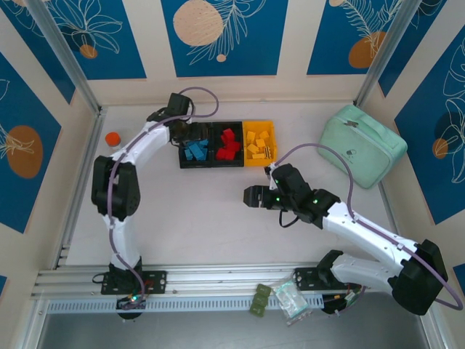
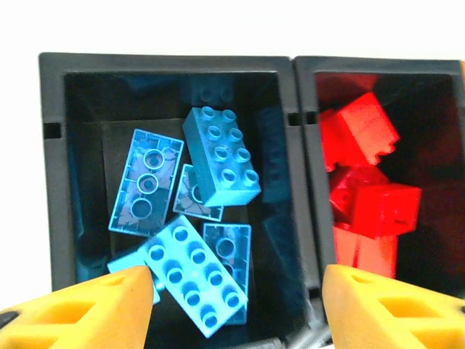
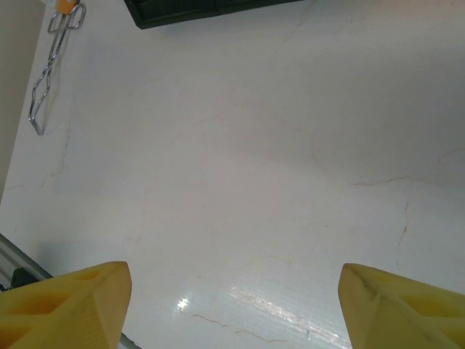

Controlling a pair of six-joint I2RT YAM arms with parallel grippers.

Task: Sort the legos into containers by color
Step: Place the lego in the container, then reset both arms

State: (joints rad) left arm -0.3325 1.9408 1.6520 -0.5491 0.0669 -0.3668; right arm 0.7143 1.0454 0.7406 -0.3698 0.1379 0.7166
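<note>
Yellow-tipped left gripper point(image 2: 236, 291) pointing down over blue legos point(image 2: 221, 156) — jaws apart.

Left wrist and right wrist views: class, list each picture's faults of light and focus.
Left wrist view: the table is blown out to white, the red legos oversaturate and lose surface detail, the left fingers are out of focus. Right wrist view: a glare streak lies on the table between the blurred right fingers.
</note>
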